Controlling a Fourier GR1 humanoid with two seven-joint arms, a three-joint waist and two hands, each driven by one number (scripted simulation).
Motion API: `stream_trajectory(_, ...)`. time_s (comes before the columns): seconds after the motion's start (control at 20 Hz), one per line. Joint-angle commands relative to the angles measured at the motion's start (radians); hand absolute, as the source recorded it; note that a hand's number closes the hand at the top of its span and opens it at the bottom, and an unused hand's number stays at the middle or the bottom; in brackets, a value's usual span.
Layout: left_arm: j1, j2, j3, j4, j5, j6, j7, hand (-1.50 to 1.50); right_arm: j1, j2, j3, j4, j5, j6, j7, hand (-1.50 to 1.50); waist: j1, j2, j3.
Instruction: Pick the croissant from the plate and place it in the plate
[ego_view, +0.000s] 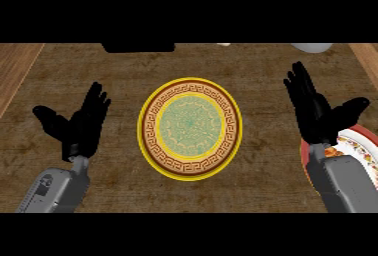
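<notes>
Reach step, nothing held: both hands spread wide, left hand, right hand. Croissant unseen; next, probably the red-rimmed plate at 4 o'clock of the yellow plate.

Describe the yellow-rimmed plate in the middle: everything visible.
The yellow-rimmed plate is round and lies flat on the dark wooden counter, midway between the two robot hands. It has a yellow outer edge, a brown band with a pale key pattern, a thin yellow ring, and a pale green patterned centre. It looks glazed, like ceramic. Nothing lies on it and neither robot hand touches it.
</notes>
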Motion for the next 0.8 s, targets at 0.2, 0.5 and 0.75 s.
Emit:
stream_trajectory(0.2,0.136,0.252,-0.043,-0.014,-0.236,-0.035,-0.126,0.0,0.069,-0.08,-0.071,-0.179,-0.255,0.371,-0.099,-1.5,0.007,-0.019,-0.01)
stream_trajectory(0.5,0.291,0.313,-0.027,-0.035,-0.256,-0.047,-0.216,0.0,0.352,-0.142,-0.222,-0.285,-0.048,0.282,-0.555,-1.5,-0.032,-0.023,-0.013)
stream_trajectory(0.75,0.303,0.295,-0.008,-0.023,-0.277,-0.033,-0.279,0.0,0.622,-0.112,-0.34,-0.294,-0.162,0.48,-0.825,-1.5,-0.027,-0.011,-0.016)
